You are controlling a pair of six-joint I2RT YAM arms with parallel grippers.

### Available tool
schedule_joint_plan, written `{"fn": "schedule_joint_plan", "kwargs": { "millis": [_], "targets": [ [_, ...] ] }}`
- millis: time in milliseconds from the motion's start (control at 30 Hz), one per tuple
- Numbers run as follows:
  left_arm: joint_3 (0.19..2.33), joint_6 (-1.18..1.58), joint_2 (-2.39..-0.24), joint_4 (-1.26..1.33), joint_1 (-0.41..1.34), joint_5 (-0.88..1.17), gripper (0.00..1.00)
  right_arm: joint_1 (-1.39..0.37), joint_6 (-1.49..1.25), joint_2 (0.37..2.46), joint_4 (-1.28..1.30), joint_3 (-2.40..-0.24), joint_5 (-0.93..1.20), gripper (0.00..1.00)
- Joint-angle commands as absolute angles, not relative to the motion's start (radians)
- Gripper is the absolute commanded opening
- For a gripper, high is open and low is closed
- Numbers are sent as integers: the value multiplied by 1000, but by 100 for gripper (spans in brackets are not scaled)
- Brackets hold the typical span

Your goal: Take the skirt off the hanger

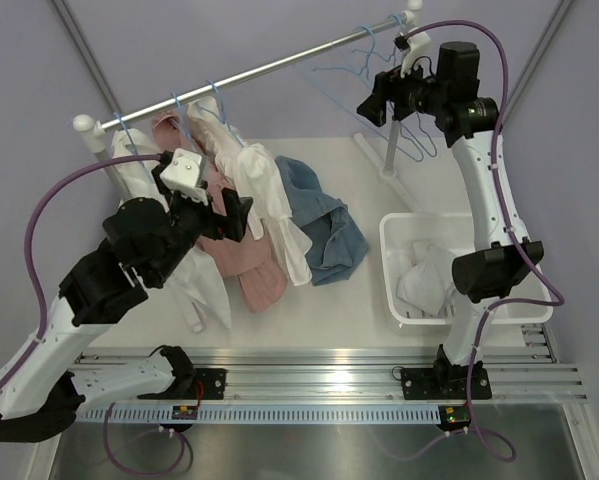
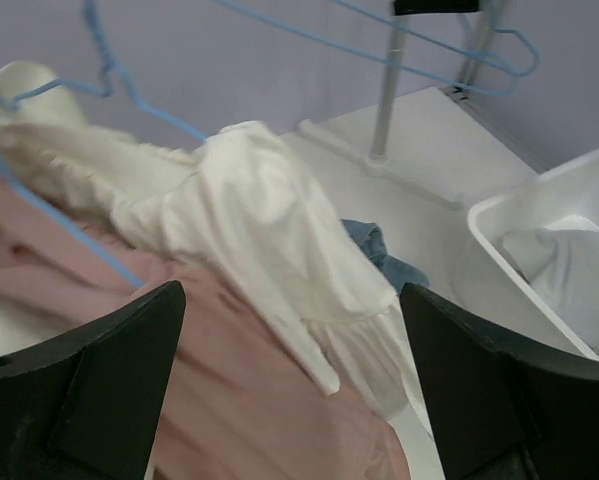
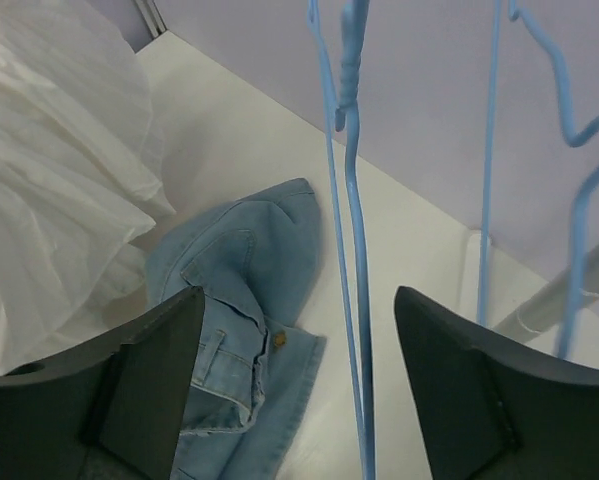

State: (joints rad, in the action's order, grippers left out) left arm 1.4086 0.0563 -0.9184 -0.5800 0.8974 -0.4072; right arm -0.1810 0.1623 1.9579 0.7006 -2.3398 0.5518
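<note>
A pink skirt-like garment (image 1: 247,258) hangs from a blue hanger (image 1: 184,103) on the metal rail (image 1: 279,68), between white garments (image 1: 269,195). My left gripper (image 1: 241,215) is open right against the hanging clothes. In the left wrist view the pink fabric (image 2: 229,400) and a white ruffled garment (image 2: 269,220) lie between its spread fingers (image 2: 109,380), and a blue hanger wire (image 2: 69,235) crosses the pink fabric. My right gripper (image 1: 371,105) is open, high by the rail's right end. An empty blue hanger (image 3: 357,250) hangs between its fingers.
A denim garment (image 1: 324,220) lies crumpled on the white table, also showing in the right wrist view (image 3: 239,290). A white basket (image 1: 391,265) holding white cloth stands at the right. Several empty blue hangers (image 1: 364,60) hang near the rail's right post (image 1: 387,150).
</note>
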Motion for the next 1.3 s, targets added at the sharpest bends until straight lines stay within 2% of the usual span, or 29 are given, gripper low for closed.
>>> {"fn": "schedule_joint_plan", "kwargs": {
  "millis": [0,33,67,167,367,433,533,633,667,767,867,1067,1267],
  "targets": [
    [1517,189,-919,-779,902,-670,91,-141,216,1822,693,-2310,640,86],
    [1538,199,-928,-804,900,-693,90,-130,224,1810,710,-2286,650,96],
    [1555,212,-933,-830,902,-728,88,-123,233,1784,718,-2269,673,99],
    [1629,230,-954,-911,900,-806,88,-101,296,1735,758,-2203,741,100],
    [1715,334,-953,-1106,899,-1055,76,-91,477,1680,929,-2126,862,99],
    [1721,356,-925,-1137,891,-1089,70,-91,537,1663,978,-2086,890,99],
    [1721,356,-904,-1138,850,-1117,67,-87,583,1641,1015,-2040,926,99],
    [1720,282,-929,-1098,718,-1005,66,-83,594,1621,1022,-2004,946,99],
    [1729,259,-949,-1101,671,-911,66,-84,594,1614,1022,-1997,960,99],
    [1758,215,-1017,-1111,385,-711,67,-81,586,1595,1019,-1979,979,99],
    [1721,178,-1019,-1024,205,-522,67,-78,581,1568,1008,-1948,986,100],
    [1565,117,-1020,-806,16,-266,66,-72,577,1514,982,-1876,1003,99],
    [1500,87,-1057,-664,-67,-212,52,-69,587,1494,1002,-1858,1028,99]
  ]
}}
